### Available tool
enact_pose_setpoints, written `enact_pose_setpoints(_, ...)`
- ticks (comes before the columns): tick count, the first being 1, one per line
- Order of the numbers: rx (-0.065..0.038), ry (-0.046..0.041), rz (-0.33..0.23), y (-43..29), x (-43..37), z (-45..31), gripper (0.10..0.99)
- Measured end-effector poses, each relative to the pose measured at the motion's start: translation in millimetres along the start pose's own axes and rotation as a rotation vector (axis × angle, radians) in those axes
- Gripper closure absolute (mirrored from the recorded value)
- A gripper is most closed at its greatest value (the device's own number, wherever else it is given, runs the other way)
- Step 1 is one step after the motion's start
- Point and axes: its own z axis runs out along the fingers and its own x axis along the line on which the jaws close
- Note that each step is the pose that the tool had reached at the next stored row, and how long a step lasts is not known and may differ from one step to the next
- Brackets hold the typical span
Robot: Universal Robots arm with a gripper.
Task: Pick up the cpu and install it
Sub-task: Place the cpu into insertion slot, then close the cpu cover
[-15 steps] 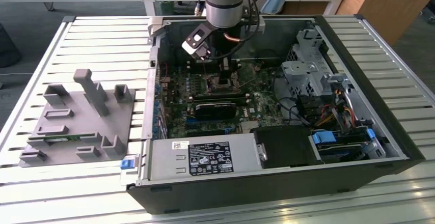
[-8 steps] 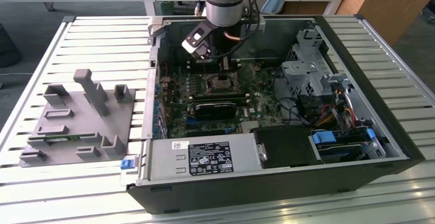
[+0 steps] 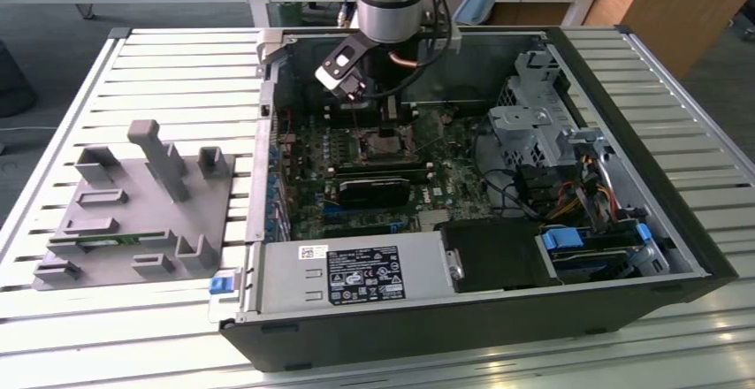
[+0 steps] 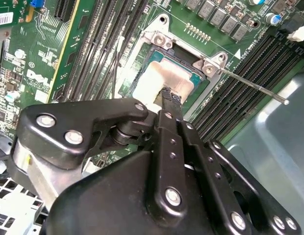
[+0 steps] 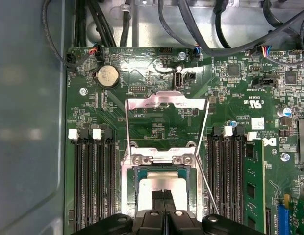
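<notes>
My gripper point(image 4: 171, 98) is nearest, black links and screws leading down to two thin fingers. My jaws are drawn together, tip against tip, with nothing caught between them. In both wrist views the tips meet the top of the cpu point(image 4: 159, 81), at the edge of it nearest me; whether they press on it or just brush it, I cannot tell.

The cpu lies flat inside the socket point(image 5: 162, 157), its pale silvery top up, with the metal frame around it on all sides.

Just past the socket, in the first wrist view, the load plate point(image 5: 166, 100) stands swung open on its hinge, an empty metal frame with green board showing through it. The thin lever rod point(image 4: 255, 87) sticks out from one corner of the socket, raised off the board.

Black memory slots point(image 5: 93, 181) run in rows on both sides of the socket. Beyond the load plate sits a round coin battery point(image 5: 107, 76), and farther on, dark cables point(image 5: 191, 24) loop along the edge of the board.

In the exterior view my arm point(image 3: 390, 0) comes down onto the socket from above, inside the open computer case point(image 3: 472, 331). Well to the exterior view's left of the socket, outside the case, a grey fixture point(image 3: 130, 212) rests on the slatted table point(image 3: 154, 62).
</notes>
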Motion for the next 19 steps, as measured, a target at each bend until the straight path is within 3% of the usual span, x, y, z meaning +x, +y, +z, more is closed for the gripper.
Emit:
enact_pose_setpoints(9, 0.000, 0.0000, 0.000, 0.2, -0.1, -4.5, 0.976)
enact_pose_setpoints(10, 0.000, -0.0002, 0.000, 0.5, -0.3, -9.9, 0.976)
enact_pose_setpoints(19, 0.000, 0.0000, 0.000, 1.7, -0.9, -34.0, 0.976)
